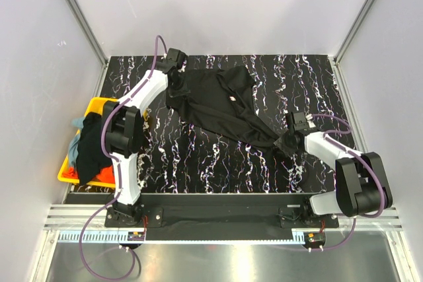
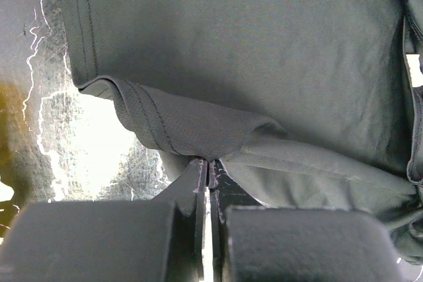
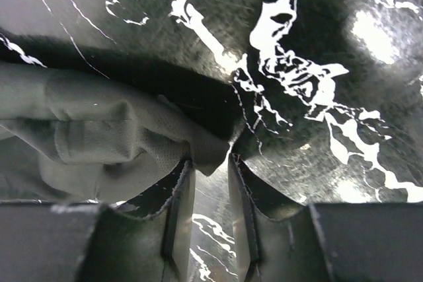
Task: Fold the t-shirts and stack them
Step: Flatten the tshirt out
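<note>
Closest to the lens in the left wrist view, the left gripper (image 2: 208,166) is seen pressed together on a stitched hem fold of the black t-shirt (image 2: 264,44), with a thin layer of cloth pinched at the very tips. From above, that gripper (image 1: 175,57) is found by the far edge of the bench (image 1: 198,156), left of its middle. The black t-shirt (image 1: 218,100) is drawn out from it in a long diagonal toward the near right, where it narrows to a bunched point at the right gripper (image 1: 291,140). In the right wrist view the right gripper (image 3: 211,162) is shown with its jaws apart, and bare bench (image 3: 297,64) is visible through the gap. A wadded end of the black t-shirt (image 3: 99,130) is touching the tip of one finger, and no hold on it can be made out.

The fabric is judged light, limp and thin. It will drape, wrinkle and slide over itself, and no fold will be kept unaided. It is best taken at hems, sleeve ends or corners, where doubled stitching gives the pads something to bite. Two points should be held well apart so that it can be laid flat.

The bench is glossy black veined with white, and cloth is expected to be dragged over it easily. A yellow bin (image 1: 99,102) holding more t-shirts (image 1: 89,150) is set at the left edge. The bench is closed in on three sides by plain pale walls (image 1: 218,4) and metal posts (image 1: 79,14).
</note>
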